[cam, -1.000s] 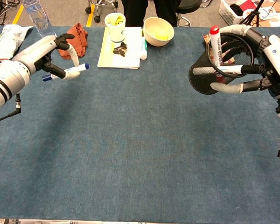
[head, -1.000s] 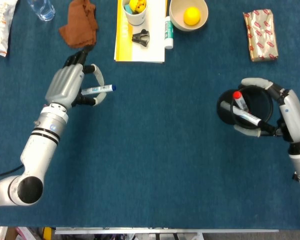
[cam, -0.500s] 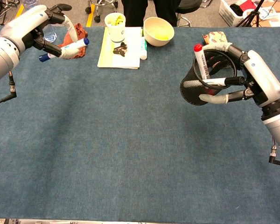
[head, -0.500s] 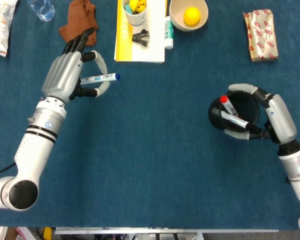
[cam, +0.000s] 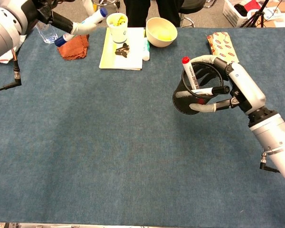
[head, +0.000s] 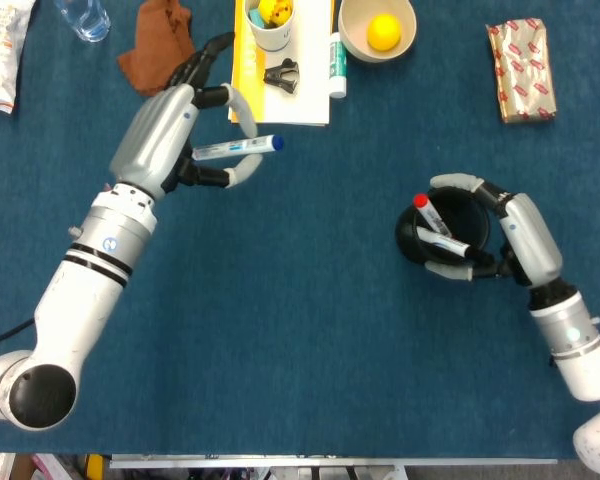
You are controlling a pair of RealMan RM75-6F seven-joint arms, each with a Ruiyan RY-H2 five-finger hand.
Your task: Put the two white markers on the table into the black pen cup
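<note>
The left hand [head: 170,140] pinches the blue-capped marker [head: 237,149]; the right hand [head: 500,235] wraps the black pen cup [head: 442,237], 1 red-capped marker [cam: 187,71] inside. Best to tilt the blue one tip-down above the rim before the fingers part.

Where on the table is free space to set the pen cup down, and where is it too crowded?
The blue cloth lies bare across the middle and near side, between the left hand with its blue-capped marker and the right hand holding the black pen cup. The far edge is crowded: yellow book, bowl, brown rag, foil packet.
</note>
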